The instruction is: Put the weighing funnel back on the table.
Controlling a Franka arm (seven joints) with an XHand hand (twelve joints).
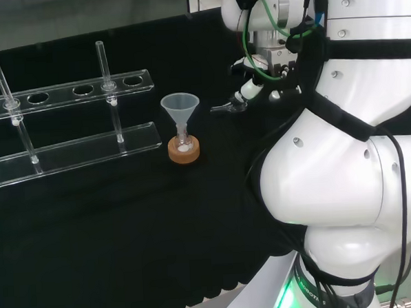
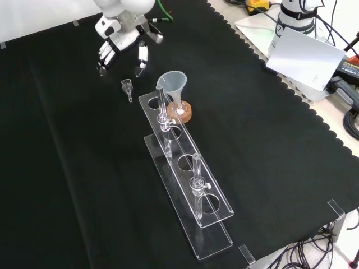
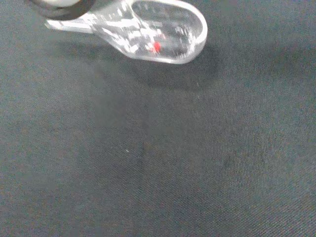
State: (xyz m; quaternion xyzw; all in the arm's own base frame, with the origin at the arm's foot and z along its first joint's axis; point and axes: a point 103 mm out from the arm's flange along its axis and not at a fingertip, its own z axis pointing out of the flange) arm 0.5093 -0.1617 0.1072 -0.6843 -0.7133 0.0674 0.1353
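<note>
i see the hand point(image 2: 119, 43) poised over the weighing funnel point(image 2: 128, 87), fingers spread, holding nothing; bare cloth point(image 2: 67, 168) around it.

Black cloth point(image 2: 84, 185) under weighing funnel point(image 2: 128, 87), rack point(image 2: 216, 242)

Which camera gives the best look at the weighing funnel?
The wrist view: the weighing funnel is close and large against the cloth. The front view shows it small, below the robot hand; the head view, a faint clear shape.

Glossy white rounded arm links point(image 1: 345, 181) dotted with small screws point(image 1: 366, 154); black cables point(image 1: 345, 122) alongside, green cables point(image 1: 248, 52) looping above the black-and-white fingered hand point(image 2: 119, 40).
</note>
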